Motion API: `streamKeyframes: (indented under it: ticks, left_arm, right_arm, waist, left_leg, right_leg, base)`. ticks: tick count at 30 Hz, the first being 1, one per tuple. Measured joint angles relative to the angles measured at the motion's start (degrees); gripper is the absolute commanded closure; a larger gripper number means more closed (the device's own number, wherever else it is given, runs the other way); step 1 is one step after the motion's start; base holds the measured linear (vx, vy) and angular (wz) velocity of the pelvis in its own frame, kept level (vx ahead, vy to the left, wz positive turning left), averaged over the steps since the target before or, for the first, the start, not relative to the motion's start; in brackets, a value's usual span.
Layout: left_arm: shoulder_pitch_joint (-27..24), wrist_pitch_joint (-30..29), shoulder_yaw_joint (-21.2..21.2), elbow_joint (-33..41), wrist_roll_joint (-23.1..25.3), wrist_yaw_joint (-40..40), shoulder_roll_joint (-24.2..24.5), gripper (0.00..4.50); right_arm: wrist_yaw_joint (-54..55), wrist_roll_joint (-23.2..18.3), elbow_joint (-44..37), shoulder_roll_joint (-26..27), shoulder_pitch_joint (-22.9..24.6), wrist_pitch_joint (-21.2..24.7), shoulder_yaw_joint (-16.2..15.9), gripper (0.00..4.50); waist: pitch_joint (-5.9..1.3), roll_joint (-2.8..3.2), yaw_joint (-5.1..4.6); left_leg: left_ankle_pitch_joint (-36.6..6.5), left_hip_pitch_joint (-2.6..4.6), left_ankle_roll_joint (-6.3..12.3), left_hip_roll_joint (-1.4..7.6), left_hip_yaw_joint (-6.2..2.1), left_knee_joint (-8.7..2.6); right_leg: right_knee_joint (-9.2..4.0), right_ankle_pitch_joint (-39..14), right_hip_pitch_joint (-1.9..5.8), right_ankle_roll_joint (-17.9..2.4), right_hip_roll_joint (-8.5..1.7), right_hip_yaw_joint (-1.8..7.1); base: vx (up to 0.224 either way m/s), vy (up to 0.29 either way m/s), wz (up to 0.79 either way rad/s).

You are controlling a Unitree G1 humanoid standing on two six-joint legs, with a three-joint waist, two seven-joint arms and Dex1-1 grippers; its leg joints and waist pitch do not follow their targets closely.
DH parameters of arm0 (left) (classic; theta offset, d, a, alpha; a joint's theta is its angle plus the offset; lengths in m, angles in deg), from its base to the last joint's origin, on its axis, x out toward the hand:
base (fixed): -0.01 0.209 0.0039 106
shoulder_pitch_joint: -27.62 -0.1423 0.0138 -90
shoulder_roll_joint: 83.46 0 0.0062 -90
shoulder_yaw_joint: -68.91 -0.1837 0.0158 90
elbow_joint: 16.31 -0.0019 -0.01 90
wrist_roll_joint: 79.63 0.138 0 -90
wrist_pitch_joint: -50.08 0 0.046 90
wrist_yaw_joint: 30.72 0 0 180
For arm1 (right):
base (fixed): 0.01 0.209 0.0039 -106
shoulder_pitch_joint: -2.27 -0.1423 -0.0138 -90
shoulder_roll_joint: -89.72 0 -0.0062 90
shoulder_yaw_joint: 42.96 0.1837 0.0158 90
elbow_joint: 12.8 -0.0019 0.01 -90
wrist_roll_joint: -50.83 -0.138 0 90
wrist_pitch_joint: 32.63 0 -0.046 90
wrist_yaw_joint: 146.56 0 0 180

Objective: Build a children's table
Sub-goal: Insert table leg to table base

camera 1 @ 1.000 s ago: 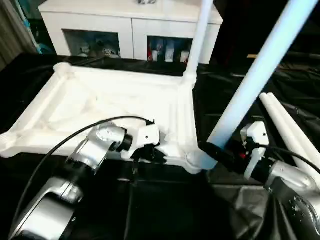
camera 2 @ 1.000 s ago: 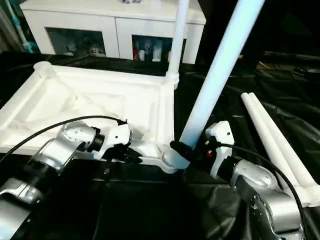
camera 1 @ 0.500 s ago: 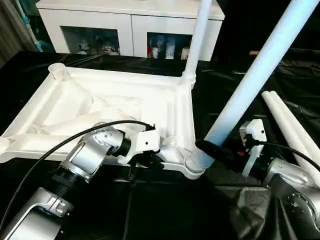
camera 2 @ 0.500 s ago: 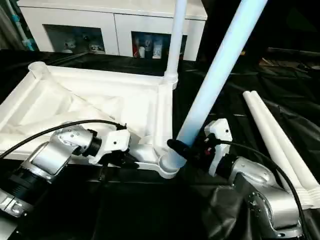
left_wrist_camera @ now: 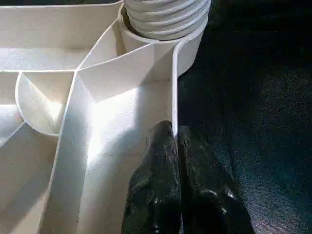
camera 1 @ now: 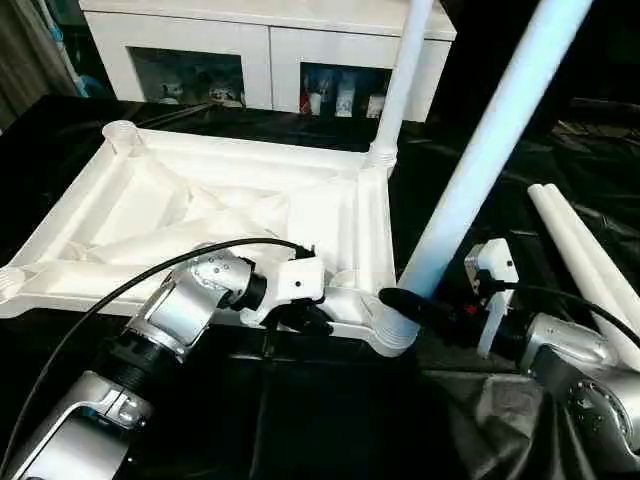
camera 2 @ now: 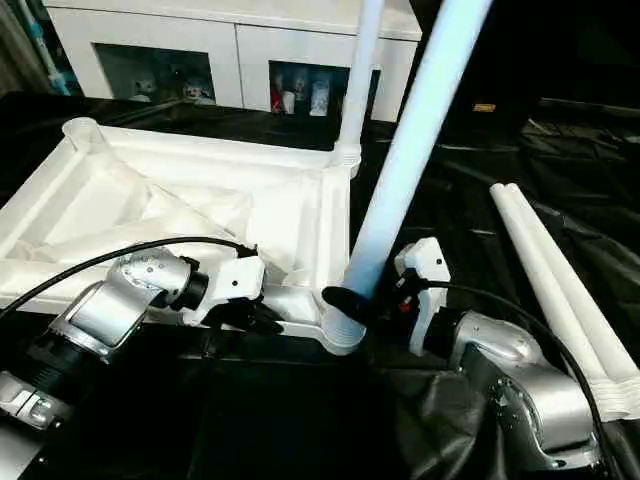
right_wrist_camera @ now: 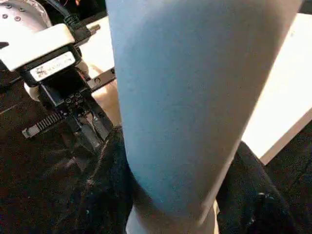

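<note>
Black cloth bears the tabletop (camera 1: 330,215); left jaws pinch its near rim, right jaws grasp a leg (camera 1: 480,170).

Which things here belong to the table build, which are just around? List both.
Job:
table top, rim pinched by left gripper
leg in near corner socket, held by right gripper
leg standing in far corner
two spare legs

Around:
white cabinet
black cloth

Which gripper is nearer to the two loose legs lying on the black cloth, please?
Right. The right gripper grips a leg beside the loose legs; the left gripper pinches the tabletop rim, farther away.
</note>
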Motion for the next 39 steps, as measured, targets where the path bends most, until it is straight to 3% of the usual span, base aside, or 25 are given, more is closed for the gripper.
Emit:
streamKeyframes:
  ticks: [10, 24, 39]
  left_arm:
    - [-0.01, 0.40, -0.06, -0.03, 0.00, -0.10, 0.19, 4.50]
    - [-0.01, 0.51, -0.06, -0.54, -0.51, -0.33, -0.14, 4.50]
    - [0.01, -0.02, 0.01, -0.84, -1.01, -0.91, -0.32, 4.50]
  right_arm:
    - [-0.01, -0.64, 3.29, 2.33, -0.28, -1.90, 1.09, 2.64]
    - [1.79, -1.99, 3.81, 6.96, 5.78, -8.57, 3.74, 2.64]
    - [5.31, 2.50, -0.34, 8.68, 10.16, -13.55, 1.35, 2.65]
  waist:
    - [-0.02, -0.07, -0.05]
    - [-0.06, -0.07, 0.31]
    - [0.03, -0.16, 0.49]
  left_leg:
    - [0.00, 0.00, 0.00, 0.00, 0.00, 0.00]
    - [0.00, 0.02, 0.00, 0.01, 0.01, 0.00]
    - [0.00, 0.02, 0.00, -0.05, 0.01, -0.39]
  right_leg:
    - [-0.01, 0.00, 0.00, 0.00, 0.00, 0.00]
    - [-0.01, 0.15, 0.02, -0.24, 0.00, -0.01]
    - [-0.60, -0.02, -0.01, 0.04, 0.00, -0.01]
  base:
    - [0.000, 0.000, 0.00]
    - [0.000, 0.000, 0.00]
    - [0.000, 0.000, 0.00]
